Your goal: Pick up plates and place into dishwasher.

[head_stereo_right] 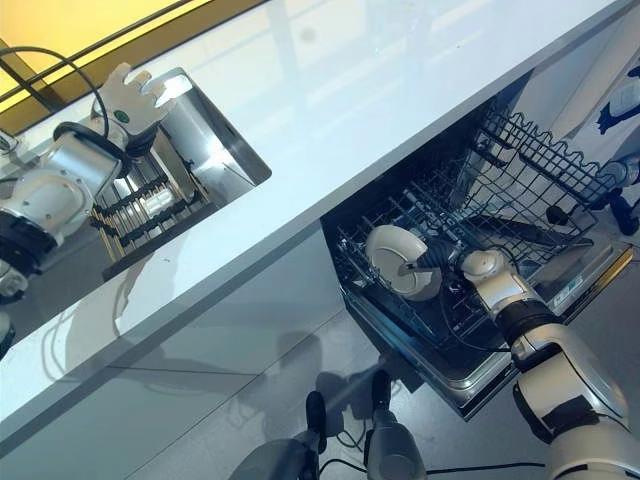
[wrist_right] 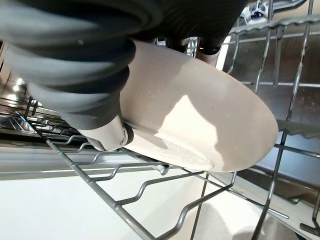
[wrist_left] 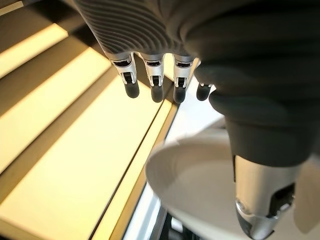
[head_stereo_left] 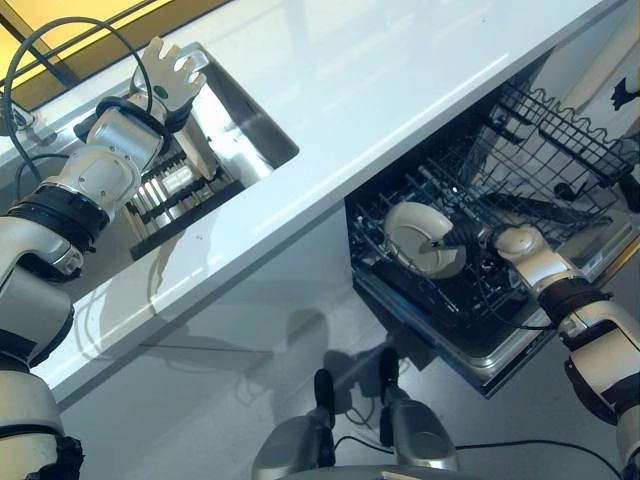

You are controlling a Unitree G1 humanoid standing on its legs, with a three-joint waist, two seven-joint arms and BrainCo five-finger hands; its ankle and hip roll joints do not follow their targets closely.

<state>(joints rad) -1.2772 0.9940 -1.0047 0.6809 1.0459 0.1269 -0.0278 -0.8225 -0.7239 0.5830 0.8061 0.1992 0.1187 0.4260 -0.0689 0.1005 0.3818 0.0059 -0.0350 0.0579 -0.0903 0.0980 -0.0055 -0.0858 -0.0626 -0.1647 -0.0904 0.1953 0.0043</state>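
Two plates: we have one cream plate (head_stereo_left: 425, 238) in our right hand (head_stereo_left: 468, 238), thumb and fingers pinching its rim, tilted face up over the dishwasher's lower rack (head_stereo_left: 470, 300) so the tines can catch it.
Second plate: white plate (wrist_left: 200, 185) sits under our left hand (head_stereo_left: 168, 72), beside the thumb, over the sink (head_stereo_left: 235, 130).
Left hand: fingers straight and spread, gripping nothing.
Surface: white countertop (head_stereo_left: 400, 90), glossy.
Room: grey floor (head_stereo_left: 250, 360), yellow strip beyond the counter.

Glossy white bench (head_stereo_left: 400, 110) runs diagonally, its top bare. A steel sink (head_stereo_left: 250, 135) is recessed in it, holding a dark slatted rack (head_stereo_left: 175, 195).
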